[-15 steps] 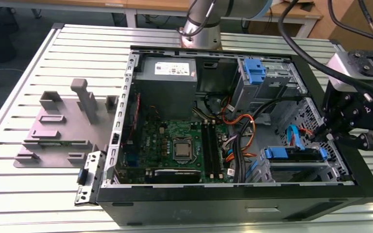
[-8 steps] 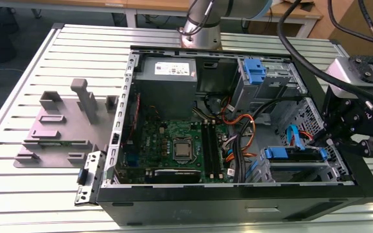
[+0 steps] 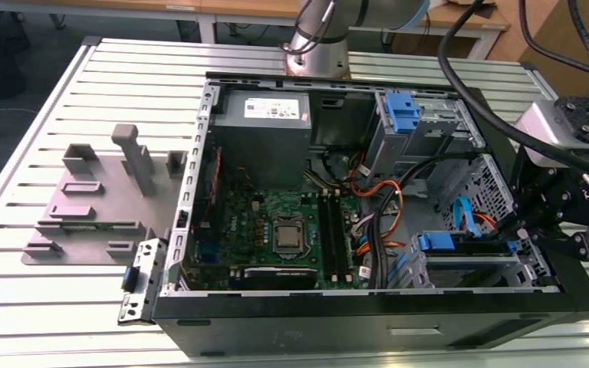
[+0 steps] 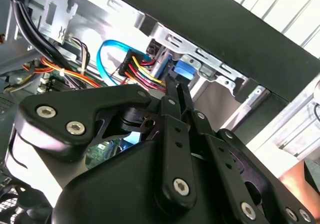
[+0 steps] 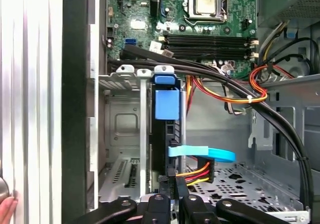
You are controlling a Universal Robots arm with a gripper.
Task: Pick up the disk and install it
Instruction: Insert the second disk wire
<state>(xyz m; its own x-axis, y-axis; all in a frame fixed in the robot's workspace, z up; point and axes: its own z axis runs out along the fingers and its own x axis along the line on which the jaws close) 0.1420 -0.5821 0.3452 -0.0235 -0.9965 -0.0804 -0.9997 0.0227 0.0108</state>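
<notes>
Black linkage of the tool (image 5: 174, 185), nearest item in both wrist views: clenched, fingertips together with nothing seen between them, set against the cabled end of the disk (image 5: 166, 109).

Disk: stands on edge in the drive cage (image 5: 125, 129) of the open computer case (image 3: 376, 326), with its blue carrier tab toward the motherboard (image 5: 200, 14). A flat blue data cable (image 5: 205, 154) and red-yellow-black power leads (image 5: 197, 173) run to the end nearest the tool.

Case: lies on its side on the slotted metal table (image 3: 28, 307).

Handling, by judgement: rigid, fairly dense, sensitive to shock. Metal faces are likely slick, and the plastic carrier probably flexes a little.

Best hold: across the long carrier rails, clear of the connector end.
</notes>
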